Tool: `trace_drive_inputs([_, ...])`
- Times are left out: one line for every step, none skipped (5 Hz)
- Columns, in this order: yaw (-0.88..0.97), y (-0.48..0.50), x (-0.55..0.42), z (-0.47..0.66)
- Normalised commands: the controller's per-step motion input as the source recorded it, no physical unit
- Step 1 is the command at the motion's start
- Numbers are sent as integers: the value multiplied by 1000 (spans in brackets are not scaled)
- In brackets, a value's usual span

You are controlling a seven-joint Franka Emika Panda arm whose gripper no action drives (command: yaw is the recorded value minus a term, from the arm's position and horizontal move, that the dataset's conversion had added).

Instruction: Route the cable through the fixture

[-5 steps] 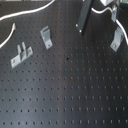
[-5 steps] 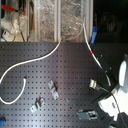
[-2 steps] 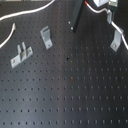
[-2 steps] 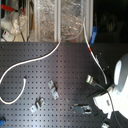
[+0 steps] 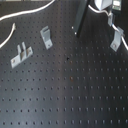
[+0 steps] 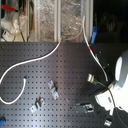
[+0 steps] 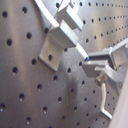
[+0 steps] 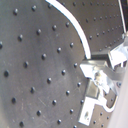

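Can't tell if the end effector (image 7: 100,67) is clamped on the cable (image 8: 80,32); the cord runs right up to it. The fixture (image 5: 117,38) is at the first exterior view's right on the counter (image 5: 70,95). Risks: the cord slips out, or snags the bracket edge and misses the slot.

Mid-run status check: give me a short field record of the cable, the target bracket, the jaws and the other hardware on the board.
cable: white cable curving across the black perforated board, a mid-length stretch at the gripper
gripper: gripper, jaws appear closed on the cable partway along it
target: grey angled bracket, at the first exterior view's right, close to the held stretch of cable
routing: cannot tell whether the cable sits in the slot
other hardware: second bracket and two-prong plate, both apart from the gripper
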Motion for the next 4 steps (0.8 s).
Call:
trace_drive_inputs([-431, -272, -250, 73])
trace_drive_inputs([0, -9, -13, 0])
trace_drive_inputs([417, -12, -330, 6])
trace_drive_inputs([0, -5, -10, 0])
